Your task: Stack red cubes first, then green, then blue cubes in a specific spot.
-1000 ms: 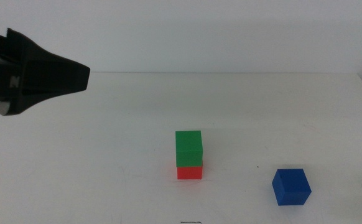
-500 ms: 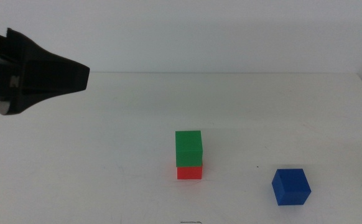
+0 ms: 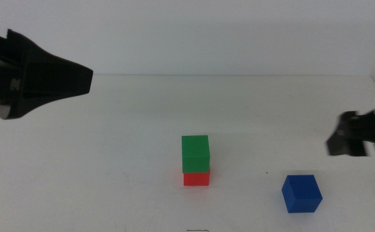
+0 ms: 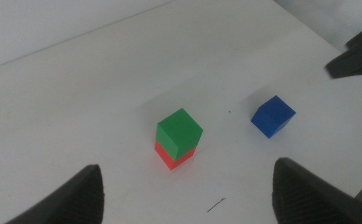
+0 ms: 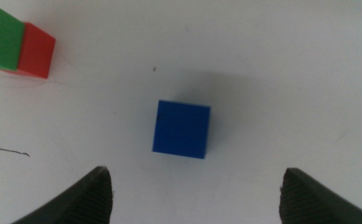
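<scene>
The blue cube lies alone nearest the front, right of the stack. The green cube sits on the red cube mid-table. Above the blue cube hangs the right gripper, jaws spread, empty. The left gripper waits far left, open

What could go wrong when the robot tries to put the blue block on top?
The right hand, open above the blue cube, might grip it crooked, though it sits nearly square to the jaws. The green cube on the red cube makes a small perch; a bump or off-centre drop could topple everything.
</scene>
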You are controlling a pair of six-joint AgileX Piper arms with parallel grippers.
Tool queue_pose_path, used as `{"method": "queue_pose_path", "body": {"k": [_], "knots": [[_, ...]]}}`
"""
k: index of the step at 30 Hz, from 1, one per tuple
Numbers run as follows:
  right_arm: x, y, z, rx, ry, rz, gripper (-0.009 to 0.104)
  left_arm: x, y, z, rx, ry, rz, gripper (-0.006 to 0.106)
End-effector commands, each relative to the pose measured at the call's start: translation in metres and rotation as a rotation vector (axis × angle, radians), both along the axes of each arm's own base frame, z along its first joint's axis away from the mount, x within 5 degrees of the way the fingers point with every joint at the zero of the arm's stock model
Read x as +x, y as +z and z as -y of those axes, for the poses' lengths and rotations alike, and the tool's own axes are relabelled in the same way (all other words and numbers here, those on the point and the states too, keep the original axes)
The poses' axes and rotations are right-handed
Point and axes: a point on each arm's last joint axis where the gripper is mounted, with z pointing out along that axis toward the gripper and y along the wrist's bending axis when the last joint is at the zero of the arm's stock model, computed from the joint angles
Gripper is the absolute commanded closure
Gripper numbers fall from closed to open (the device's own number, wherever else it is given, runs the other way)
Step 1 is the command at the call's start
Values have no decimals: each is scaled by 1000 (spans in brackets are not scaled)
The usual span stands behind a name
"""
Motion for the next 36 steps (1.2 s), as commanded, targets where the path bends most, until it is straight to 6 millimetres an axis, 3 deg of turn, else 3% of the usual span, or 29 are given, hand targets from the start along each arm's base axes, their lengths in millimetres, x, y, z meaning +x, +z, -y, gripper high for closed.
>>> {"method": "queue_pose_path", "body": {"k": [1,5,13,27,36], "knots": [[13,2,-9,42,-56,-30,23,0,13,1,-59,12,64,9],[31,-28,-18,17,-116,-185,23,0,13,1,-59,12,64,9],[54,-65,-33,-65,-76,-249,23,0,13,1,-59,12,64,9],[73,-101,-47,-89,-52,-277,23,0,13,1,-59,12,64,9],[81,-128,-51,-102,-115,-350,29,0,13,1,-59,12,64,9]]}}
